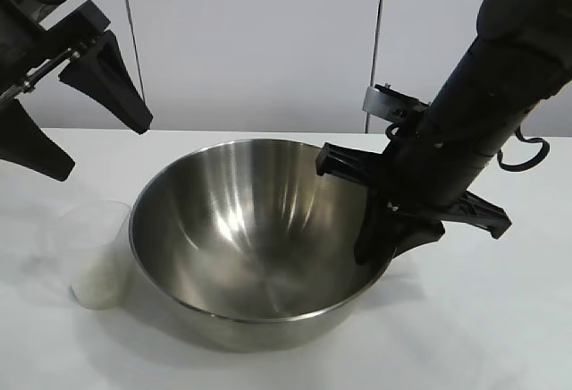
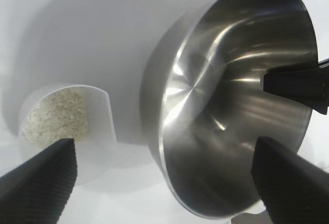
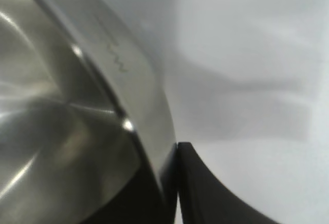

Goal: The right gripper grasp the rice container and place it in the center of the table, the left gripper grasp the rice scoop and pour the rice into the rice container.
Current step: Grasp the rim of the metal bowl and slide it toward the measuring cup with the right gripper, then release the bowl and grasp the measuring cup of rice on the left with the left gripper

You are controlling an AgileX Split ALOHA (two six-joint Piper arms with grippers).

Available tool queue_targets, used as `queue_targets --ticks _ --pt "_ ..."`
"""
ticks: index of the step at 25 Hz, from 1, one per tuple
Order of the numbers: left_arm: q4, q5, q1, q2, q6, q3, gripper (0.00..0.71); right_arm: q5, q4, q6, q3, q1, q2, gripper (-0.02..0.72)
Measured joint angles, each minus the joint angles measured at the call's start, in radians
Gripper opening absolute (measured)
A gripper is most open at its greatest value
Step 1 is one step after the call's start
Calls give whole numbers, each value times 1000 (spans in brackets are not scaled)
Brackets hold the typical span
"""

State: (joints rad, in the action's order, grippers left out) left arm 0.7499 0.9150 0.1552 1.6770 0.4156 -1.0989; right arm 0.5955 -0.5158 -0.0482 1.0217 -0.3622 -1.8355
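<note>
The rice container (image 1: 241, 229), a big shiny steel bowl, sits on the white table (image 1: 500, 318) near its middle. It looks empty. My right gripper (image 1: 386, 242) is shut on the bowl's right rim, one finger inside and one outside; the right wrist view shows the rim (image 3: 149, 106) pinched in this gripper (image 3: 172, 172). The rice scoop (image 1: 96, 251), a clear plastic cup, stands upright just left of the bowl with white rice (image 2: 56, 113) in it. My left gripper (image 1: 94, 144) is open and empty, raised above the cup. In the left wrist view this gripper (image 2: 164, 193) spans cup (image 2: 67, 126) and bowl (image 2: 231, 95).
A pale panelled wall (image 1: 259, 41) stands behind the table. Bare tabletop shows in front of the bowl and to its right (image 3: 247, 54). One finger of the right gripper (image 2: 298, 82) shows inside the bowl in the left wrist view.
</note>
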Motion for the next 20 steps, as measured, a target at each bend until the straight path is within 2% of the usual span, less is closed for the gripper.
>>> queue_targets --ticks 4,6,10,16,20 --pt "0 0 0 0 0 0 663 -20 -15 0 0 0 0 281" --pt "0 0 0 0 0 0 663 -23 -16 0 0 0 0 333" --pt "0 0 0 0 0 0 663 -23 5 0 0 19 1 358" --pt "0 0 0 0 0 0 663 1 33 -1 0 114 77 358" --pt "0 0 0 0 0 0 663 -15 89 -1 0 200 174 358"
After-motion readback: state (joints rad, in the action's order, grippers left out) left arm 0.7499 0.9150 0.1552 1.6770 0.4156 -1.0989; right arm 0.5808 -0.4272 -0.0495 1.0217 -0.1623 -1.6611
